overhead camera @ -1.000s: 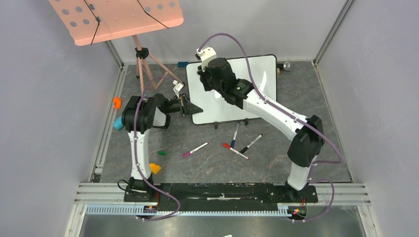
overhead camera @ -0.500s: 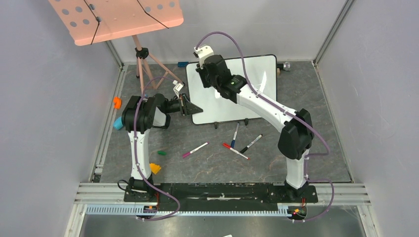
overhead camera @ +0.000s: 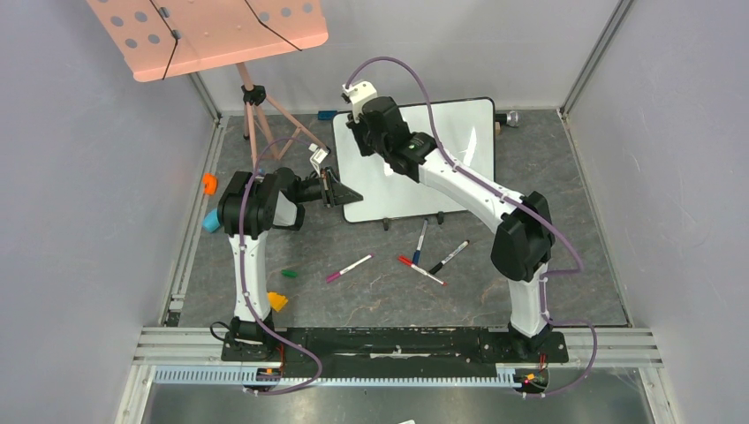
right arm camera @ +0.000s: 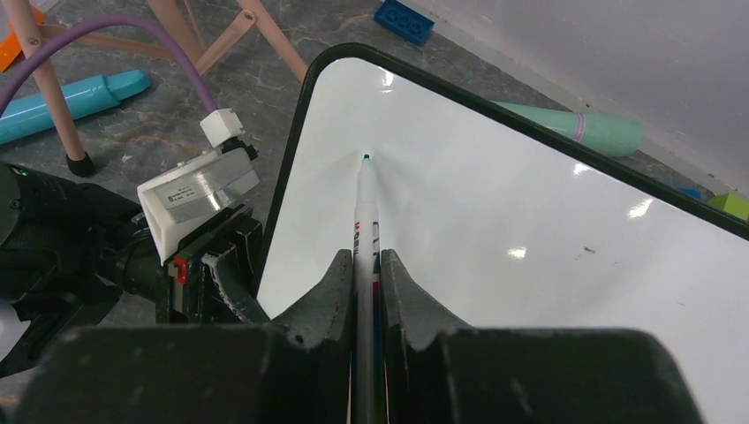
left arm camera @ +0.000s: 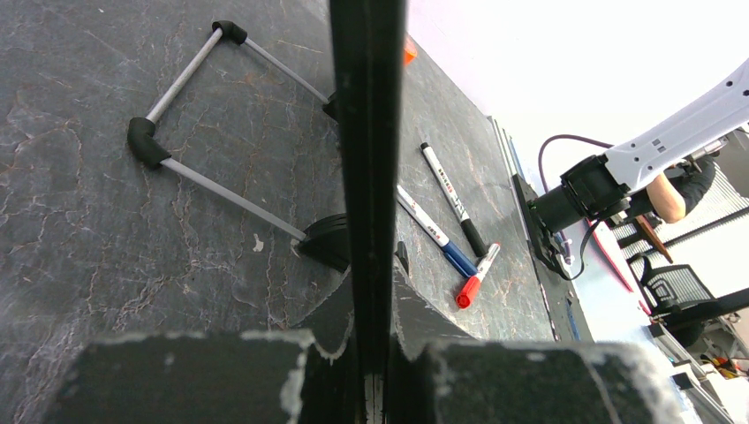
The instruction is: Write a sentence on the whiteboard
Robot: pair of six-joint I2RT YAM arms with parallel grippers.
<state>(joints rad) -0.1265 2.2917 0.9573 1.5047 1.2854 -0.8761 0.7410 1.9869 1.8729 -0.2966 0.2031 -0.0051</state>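
Since the earlier frame, the right arm's elbow is sitting further left and its wrist is standing closer to the far-left corner of the whiteboard (overhead camera: pixel 459 132), while the left arm is holding the same pose. The whiteboard is lying on the dark table, propped at a tilt, with its long sides running left to right. The top external view is showing the left gripper (overhead camera: pixel 340 193) at the whiteboard's left edge, near its near-left corner. Only the left wrist view is confirming the grip: the fingers (left arm camera: pixel 415 309) are pressing on either side of the thin black frame (left arm camera: pixel 366 132), seen edge-on. This view is also showing the wire support leg (left arm camera: pixel 230 190) under the whiteboard. In the top external view the right arm's wrist is covering the right gripper. The right wrist view is showing the right gripper (right arm camera: pixel 364 261) closed tight on a white marker (right arm camera: pixel 365 203). Its teal tip is pointing at the whiteboard's face just inside the far-left corner; whether the tip is touching cannot be told. Four loose markers (overhead camera: pixel 420 240) are lying just off the whiteboard's near edge, and a teal pin (right arm camera: pixel 574 126) is lying behind its far edge.
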